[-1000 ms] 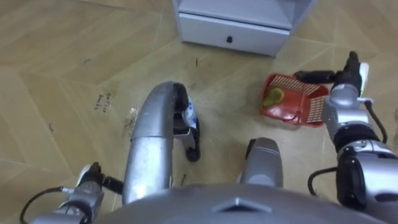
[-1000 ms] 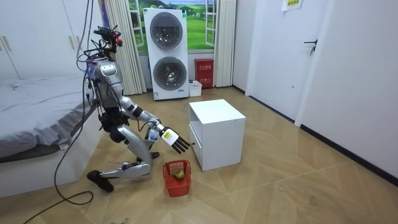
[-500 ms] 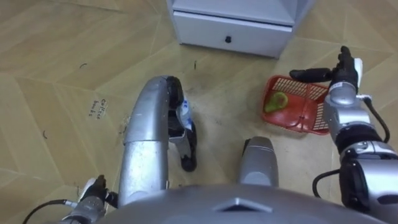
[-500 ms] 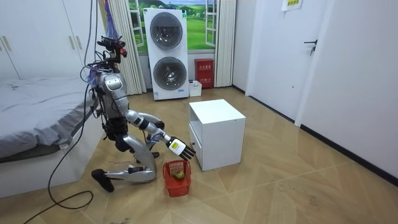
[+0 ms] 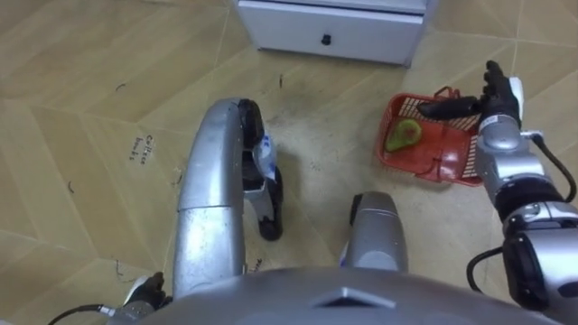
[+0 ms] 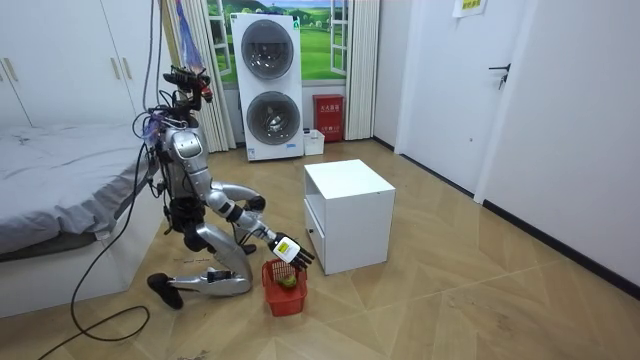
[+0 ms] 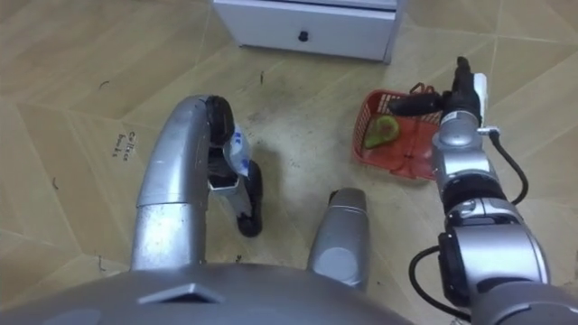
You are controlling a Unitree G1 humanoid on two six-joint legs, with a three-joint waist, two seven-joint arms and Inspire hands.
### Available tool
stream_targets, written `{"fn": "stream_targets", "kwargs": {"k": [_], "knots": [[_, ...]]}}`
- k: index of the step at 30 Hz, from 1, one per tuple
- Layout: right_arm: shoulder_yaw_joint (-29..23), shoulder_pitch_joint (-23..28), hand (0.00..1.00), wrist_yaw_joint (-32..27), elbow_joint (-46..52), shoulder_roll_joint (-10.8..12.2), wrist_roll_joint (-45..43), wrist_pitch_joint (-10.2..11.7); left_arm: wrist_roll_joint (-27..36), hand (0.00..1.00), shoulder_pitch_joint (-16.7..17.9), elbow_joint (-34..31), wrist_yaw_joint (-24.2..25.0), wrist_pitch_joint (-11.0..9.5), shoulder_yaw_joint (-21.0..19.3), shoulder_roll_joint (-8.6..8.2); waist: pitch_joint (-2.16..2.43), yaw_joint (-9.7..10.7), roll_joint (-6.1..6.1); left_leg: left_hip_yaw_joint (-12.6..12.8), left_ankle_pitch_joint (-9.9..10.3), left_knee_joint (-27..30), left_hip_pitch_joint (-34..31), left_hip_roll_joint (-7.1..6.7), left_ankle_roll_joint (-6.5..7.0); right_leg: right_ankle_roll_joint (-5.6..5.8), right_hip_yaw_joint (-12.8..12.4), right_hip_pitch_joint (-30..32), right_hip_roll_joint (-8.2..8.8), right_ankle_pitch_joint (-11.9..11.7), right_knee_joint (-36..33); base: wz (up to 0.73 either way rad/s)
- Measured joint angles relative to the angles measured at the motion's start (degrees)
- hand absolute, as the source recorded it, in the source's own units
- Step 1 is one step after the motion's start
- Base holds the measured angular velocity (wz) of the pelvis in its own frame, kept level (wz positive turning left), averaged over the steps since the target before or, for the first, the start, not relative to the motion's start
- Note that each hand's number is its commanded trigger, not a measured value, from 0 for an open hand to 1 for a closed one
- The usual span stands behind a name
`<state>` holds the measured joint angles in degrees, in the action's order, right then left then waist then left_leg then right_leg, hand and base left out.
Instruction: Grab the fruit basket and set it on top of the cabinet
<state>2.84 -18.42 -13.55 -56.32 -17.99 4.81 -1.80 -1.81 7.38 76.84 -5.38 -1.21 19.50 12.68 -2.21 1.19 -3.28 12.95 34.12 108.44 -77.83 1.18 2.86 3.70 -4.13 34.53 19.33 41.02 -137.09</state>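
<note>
Bright, even room light, perhaps overhead; faint shadows.

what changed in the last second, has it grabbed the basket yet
Kneeling by the white cabinet, the robot leaned further forward and its right hand moved across at about the same height to just over the red basket's rim, open, fingers straight; nothing grasped yet. The basket with the green fruit in it stays on the floor where it was, and the left hand stays low at the robot's side.
</note>
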Motion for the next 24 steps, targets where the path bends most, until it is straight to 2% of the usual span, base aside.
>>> {"fn": "stream_targets", "kwargs": {"k": [2,12,16,19,24], "knots": [[0.07,0.0,0.0,0.01,-0.01,-0.56,0.0,0.0,0.0,0.0,0.0,0.01,0.05,0.0,0.17,0.0,0.03,-0.01,0.58,0.01,-0.05,-0.13,0.08,0.0,-0.1,-0.01,0.0,0.0,0.02,0.01,-0.08,0.0],[0.53,0.0,0.0,1.36,-3.62,-0.67,1.32,0.08,-0.01,0.0,-0.05,-0.41,0.84,-0.12,1.2,-0.01,0.0,-0.23,1.13,0.54,-0.73,-1.11,-0.59,-0.07,-1.32,-0.15,-0.6,1.59,0.39,0.08,-0.77,0.0],[1.09,-0.06,0.0,2.54,-7.06,-1.72,5.16,0.57,0.07,0.0,-0.58,-0.55,1.64,-0.25,2.22,-0.01,-0.09,-1.46,1.83,0.86,-0.74,-1.21,-0.83,-0.1,-1.32,-0.19,-0.75,1.84,0.66,0.1,-0.78,0.0],[1.56,-0.07,0.0,3.29,-9.83,-2.61,7.47,0.56,0.73,0.0,-1.48,-0.58,2.22,-0.34,2.2,-0.01,0.15,-3.09,2.32,0.96,-0.77,-1.23,-1.48,-0.12,-1.27,-0.19,-0.92,2.64,0.73,0.11,-0.88,0.0],[1.52,-0.2,0.0,5.04,-10.36,-2.71,9.43,0.58,2.36,0.0,-1.56,-0.83,2.44,-0.43,2.19,-0.01,0.01,-3.36,2.54,1.35,-0.82,-1.6,-1.79,-0.01,-1.36,-0.19,-1.32,3.47,0.87,0.11,-0.87,0.0]]}}
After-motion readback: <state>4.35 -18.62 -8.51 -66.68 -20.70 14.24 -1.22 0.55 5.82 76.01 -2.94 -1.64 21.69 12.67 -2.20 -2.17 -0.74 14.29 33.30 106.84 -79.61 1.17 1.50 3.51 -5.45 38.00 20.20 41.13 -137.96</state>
